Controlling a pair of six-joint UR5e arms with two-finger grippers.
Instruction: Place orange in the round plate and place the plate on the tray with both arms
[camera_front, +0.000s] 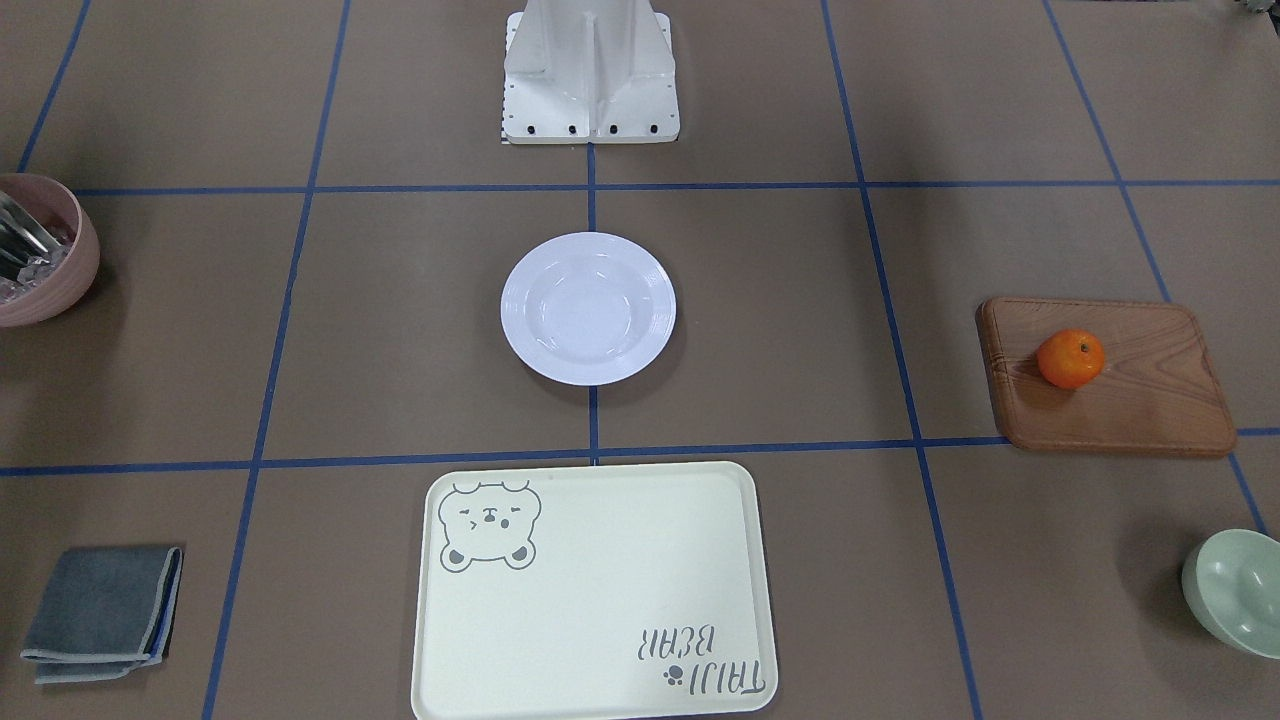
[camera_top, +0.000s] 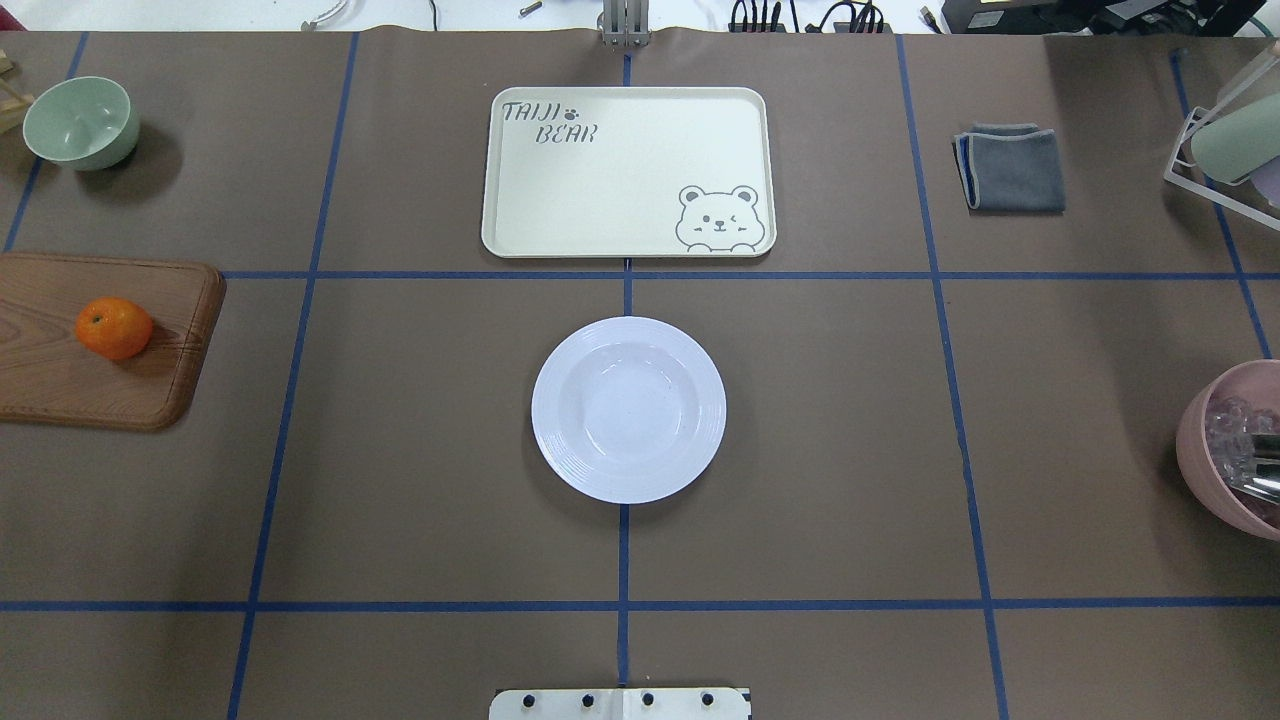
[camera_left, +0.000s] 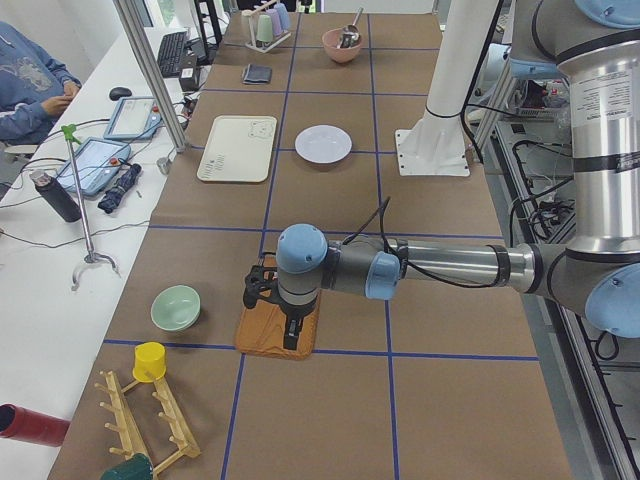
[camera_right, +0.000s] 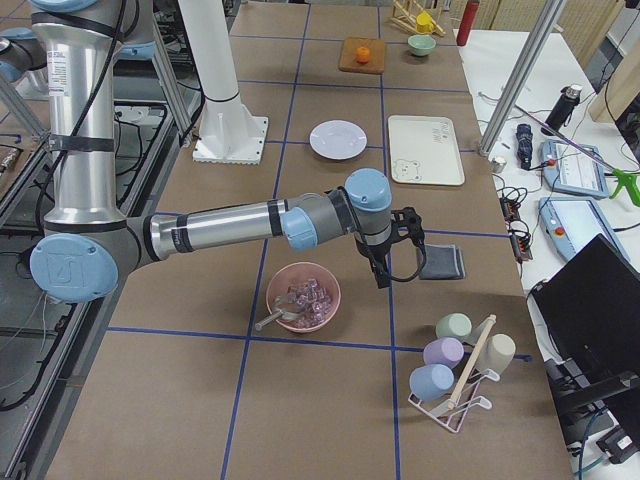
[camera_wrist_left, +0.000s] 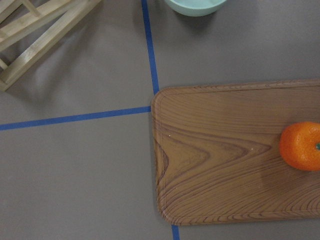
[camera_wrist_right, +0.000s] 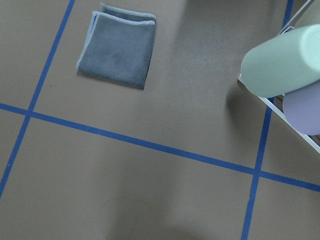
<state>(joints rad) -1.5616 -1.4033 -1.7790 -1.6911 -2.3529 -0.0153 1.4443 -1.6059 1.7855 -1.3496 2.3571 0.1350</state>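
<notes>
The orange (camera_front: 1070, 358) (camera_top: 114, 327) (camera_wrist_left: 300, 146) rests on a brown wooden board (camera_top: 60, 380) at the table's left end. The white round plate (camera_front: 588, 308) (camera_top: 628, 408) lies bare at the table's middle. Just beyond it lies the cream tray (camera_front: 590, 590) (camera_top: 630, 170) with nothing on it. My left gripper (camera_left: 292, 338) hangs over the board, pointing down; it shows only in the exterior left view, so I cannot tell its state. My right gripper (camera_right: 381, 276) hovers between the pink bowl and the grey cloth, seen only in the exterior right view, state unclear.
A pale green bowl (camera_top: 78, 122) sits beyond the board. A pink bowl (camera_top: 1235, 450) holding ice and a metal utensil, a folded grey cloth (camera_top: 1010, 167) and a cup rack (camera_right: 455, 370) stand at the right end. A wooden rack (camera_left: 140, 420) is at the left end.
</notes>
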